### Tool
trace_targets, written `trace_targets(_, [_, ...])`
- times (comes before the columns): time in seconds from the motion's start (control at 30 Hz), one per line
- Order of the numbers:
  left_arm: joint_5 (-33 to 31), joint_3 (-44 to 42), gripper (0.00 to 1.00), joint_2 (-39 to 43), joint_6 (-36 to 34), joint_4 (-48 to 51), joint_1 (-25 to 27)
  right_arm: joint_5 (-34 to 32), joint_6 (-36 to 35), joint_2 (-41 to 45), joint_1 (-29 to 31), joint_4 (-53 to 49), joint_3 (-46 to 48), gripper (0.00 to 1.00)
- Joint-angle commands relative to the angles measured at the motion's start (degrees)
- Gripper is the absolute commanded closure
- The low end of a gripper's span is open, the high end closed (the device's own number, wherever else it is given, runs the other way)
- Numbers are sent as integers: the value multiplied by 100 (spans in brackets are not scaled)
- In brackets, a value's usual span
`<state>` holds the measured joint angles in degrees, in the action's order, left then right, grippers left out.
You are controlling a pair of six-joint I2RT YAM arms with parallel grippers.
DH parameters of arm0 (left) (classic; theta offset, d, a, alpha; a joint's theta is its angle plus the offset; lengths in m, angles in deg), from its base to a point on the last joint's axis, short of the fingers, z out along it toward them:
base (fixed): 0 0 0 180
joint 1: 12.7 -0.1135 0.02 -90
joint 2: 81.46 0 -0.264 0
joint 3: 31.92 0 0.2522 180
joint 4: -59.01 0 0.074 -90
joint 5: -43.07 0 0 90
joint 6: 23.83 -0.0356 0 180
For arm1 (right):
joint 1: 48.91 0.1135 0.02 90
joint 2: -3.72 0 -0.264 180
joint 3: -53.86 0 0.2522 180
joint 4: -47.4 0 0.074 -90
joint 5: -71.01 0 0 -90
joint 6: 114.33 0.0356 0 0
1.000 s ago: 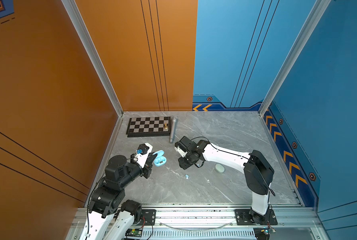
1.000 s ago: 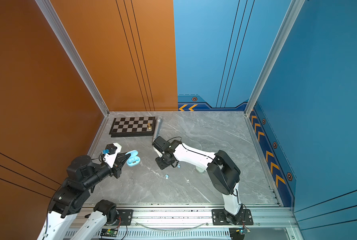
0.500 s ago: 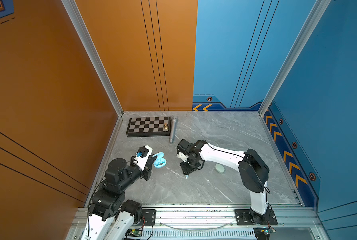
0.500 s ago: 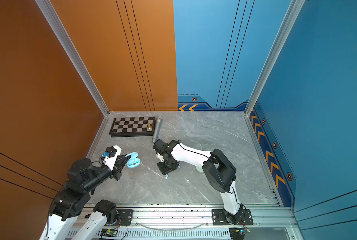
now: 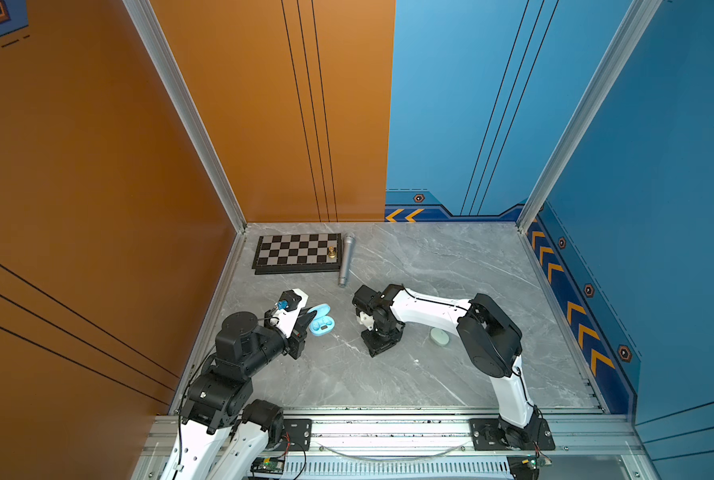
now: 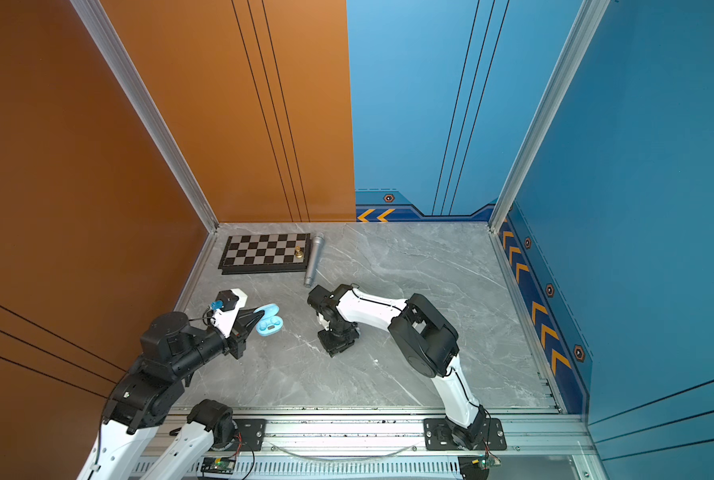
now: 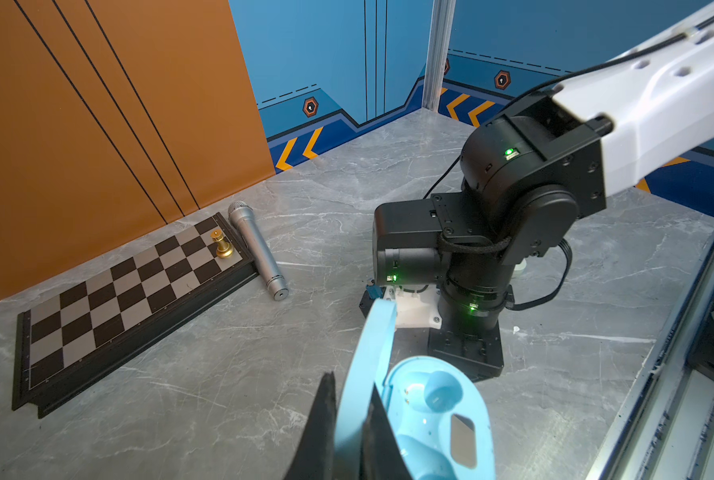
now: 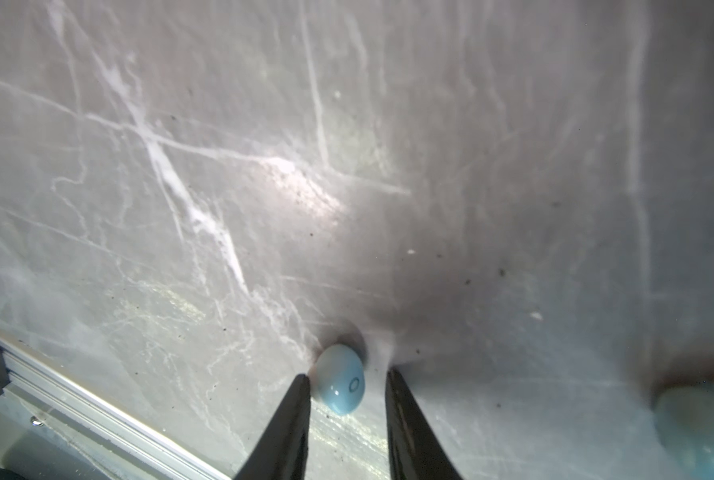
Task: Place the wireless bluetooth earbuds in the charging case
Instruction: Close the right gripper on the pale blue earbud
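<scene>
A light blue charging case (image 5: 322,325) (image 6: 270,323) lies open on the grey table, left of centre, its wells (image 7: 440,409) facing up. My left gripper (image 5: 307,318) (image 6: 256,317) (image 7: 352,386) is shut on the case's raised lid (image 7: 369,357). My right gripper (image 5: 382,341) (image 6: 338,338) points straight down at the table in the middle. Between its fingers (image 8: 347,376) a light blue earbud (image 8: 340,384) lies on the table. The bud touches one finger (image 8: 295,399); a gap shows beside the other, so the gripper is open. The wrist hides this bud in both top views.
A pale green closed case (image 5: 440,336) lies right of the right gripper. A chessboard (image 5: 297,253) with a gold piece (image 5: 332,252) and a grey microphone (image 5: 345,259) lie at the back left. A tiny white piece (image 7: 516,330) lies beside the right wrist. The metal rail (image 5: 388,428) runs along the front.
My right gripper has swung over the light blue earbud and come down around it, its jaws narrowing. The left gripper has kept its hold on the case lid, barely moving.
</scene>
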<state>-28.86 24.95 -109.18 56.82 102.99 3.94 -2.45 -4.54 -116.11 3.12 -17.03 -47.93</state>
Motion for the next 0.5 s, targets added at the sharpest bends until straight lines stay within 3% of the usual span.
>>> trace_targets(0.0, [100, 59, 100, -27, -15, -120, 67, 8, 138, -205, -52, -146, -140, 67])
trace_targets(0.2, [86, 58, 100, -31, -50, -122, 85, 93, 231, -303, -101, -150, -197, 67])
trace_targets(0.47, [64, 4, 100, 26, -50, -119, 93, 157, 297, -351, -86, -152, -185, 75])
